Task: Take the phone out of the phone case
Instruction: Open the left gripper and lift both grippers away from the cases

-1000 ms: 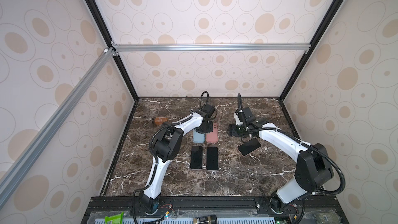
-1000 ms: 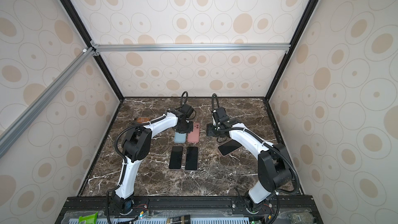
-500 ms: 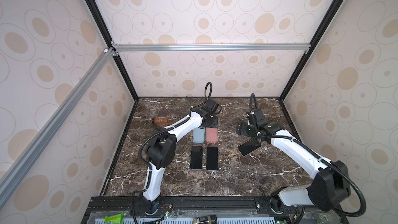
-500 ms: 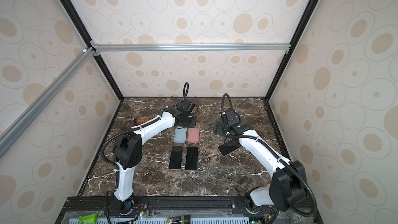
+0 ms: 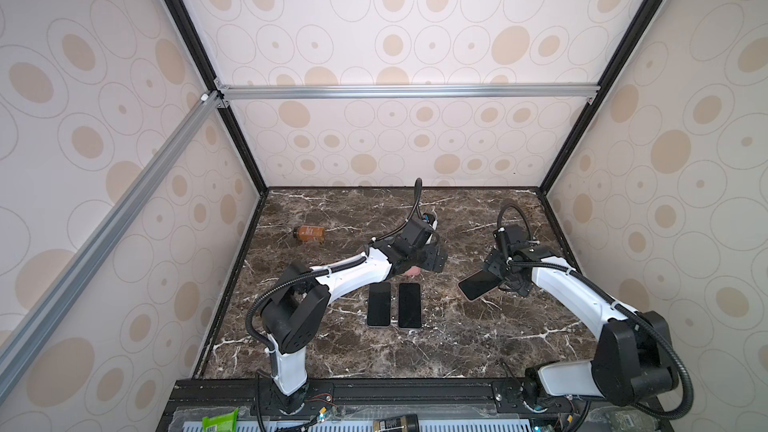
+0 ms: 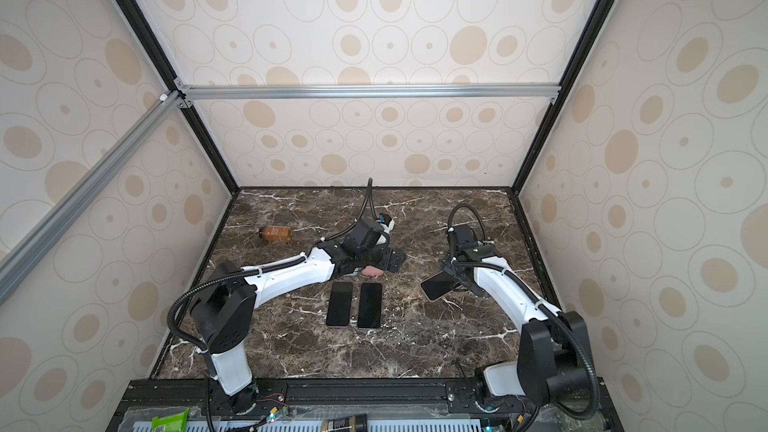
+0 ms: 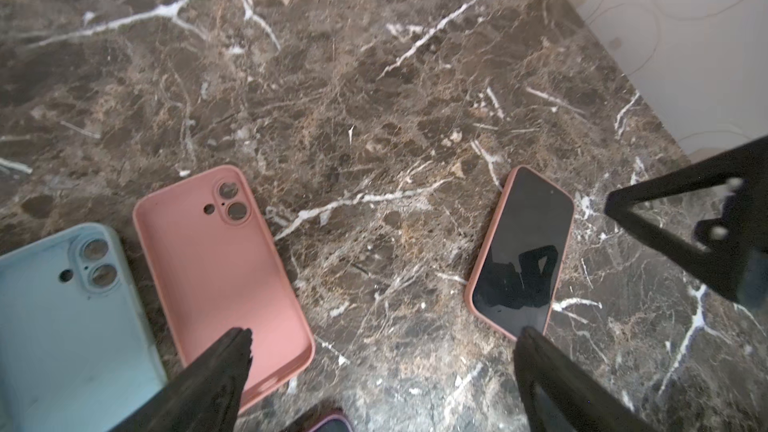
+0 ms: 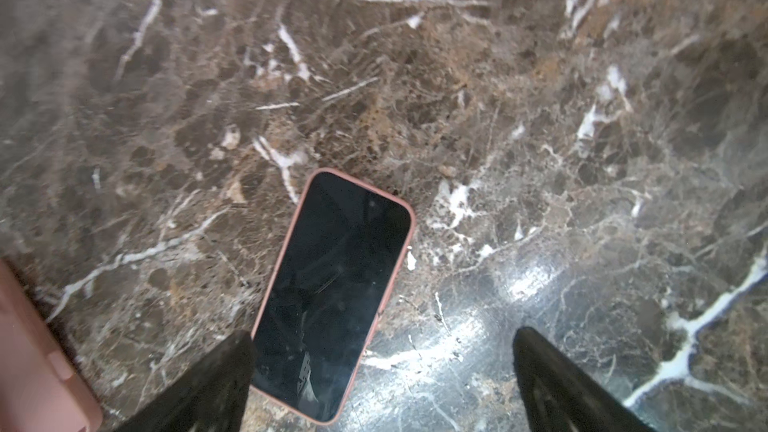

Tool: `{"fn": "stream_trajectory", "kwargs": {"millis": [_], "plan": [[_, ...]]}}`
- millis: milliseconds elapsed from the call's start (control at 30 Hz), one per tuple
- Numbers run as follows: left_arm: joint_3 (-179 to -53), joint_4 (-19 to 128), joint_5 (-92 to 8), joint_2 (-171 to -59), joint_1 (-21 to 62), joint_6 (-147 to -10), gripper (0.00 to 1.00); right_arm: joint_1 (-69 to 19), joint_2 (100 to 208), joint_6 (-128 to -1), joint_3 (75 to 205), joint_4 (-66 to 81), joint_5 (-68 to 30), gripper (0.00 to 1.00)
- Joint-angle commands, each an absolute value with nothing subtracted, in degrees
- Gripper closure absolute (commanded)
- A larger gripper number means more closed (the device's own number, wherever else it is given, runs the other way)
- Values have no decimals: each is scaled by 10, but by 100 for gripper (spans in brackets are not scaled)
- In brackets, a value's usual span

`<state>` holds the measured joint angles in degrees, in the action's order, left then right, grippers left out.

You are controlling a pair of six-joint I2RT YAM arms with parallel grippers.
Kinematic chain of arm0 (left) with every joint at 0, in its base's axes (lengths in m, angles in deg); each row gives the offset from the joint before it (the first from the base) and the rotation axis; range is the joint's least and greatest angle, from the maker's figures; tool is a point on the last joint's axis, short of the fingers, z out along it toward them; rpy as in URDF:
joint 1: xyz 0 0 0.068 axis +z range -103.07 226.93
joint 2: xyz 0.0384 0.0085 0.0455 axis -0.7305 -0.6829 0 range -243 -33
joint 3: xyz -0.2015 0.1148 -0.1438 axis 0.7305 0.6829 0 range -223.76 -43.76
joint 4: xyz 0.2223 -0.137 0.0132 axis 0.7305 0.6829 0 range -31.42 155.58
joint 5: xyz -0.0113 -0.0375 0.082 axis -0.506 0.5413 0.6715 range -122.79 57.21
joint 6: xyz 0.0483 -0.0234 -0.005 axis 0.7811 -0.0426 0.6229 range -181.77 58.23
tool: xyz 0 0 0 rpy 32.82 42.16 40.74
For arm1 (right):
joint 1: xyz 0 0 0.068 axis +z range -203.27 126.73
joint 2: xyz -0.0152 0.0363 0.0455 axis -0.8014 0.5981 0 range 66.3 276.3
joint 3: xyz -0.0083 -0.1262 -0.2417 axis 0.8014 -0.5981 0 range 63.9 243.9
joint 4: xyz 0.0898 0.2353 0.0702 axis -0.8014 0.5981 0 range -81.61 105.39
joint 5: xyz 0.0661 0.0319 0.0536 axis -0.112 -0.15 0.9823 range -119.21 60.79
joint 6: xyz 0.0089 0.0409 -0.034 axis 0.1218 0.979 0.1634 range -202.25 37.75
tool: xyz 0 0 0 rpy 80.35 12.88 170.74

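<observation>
The left gripper (image 7: 384, 332) and the right gripper (image 8: 384, 336) were both released, jaws wide, grasping nothing. The phone (image 8: 332, 292) lay screen-up on the surface (image 8: 498, 118), inside its pink case (image 7: 490, 326), near the right gripper.

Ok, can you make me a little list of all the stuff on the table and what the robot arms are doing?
cased phone: screen up, flat on the marble table, inside a pink case
empty pink case: inside facing up
light blue case: empty, beside the empty pink case
loose phones: two, dark, side by side
bottle: brown, on its side, far left
left end effector: open, holding nothing
right end effector: open, by the cased phone, not gripping
task: not done
</observation>
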<state>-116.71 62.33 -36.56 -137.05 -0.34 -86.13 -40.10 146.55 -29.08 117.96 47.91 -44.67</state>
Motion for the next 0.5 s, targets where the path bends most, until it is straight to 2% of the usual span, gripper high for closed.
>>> {"fn": "stream_trajectory", "kwargs": {"millis": [0, 300, 467], "plan": [[-1110, 486, -379, -1339, -25, -846, 1, -403, 1493, -226, 1204, 509, -456, 0], [-1044, 394, -399, -1329, -36, -833, 1, -407, 1569, -180, 1229, 486, -422, 0], [-1045, 398, -401, -1330, -38, -826, 1, -408, 1612, -156, 1244, 481, -399, 0]]}}
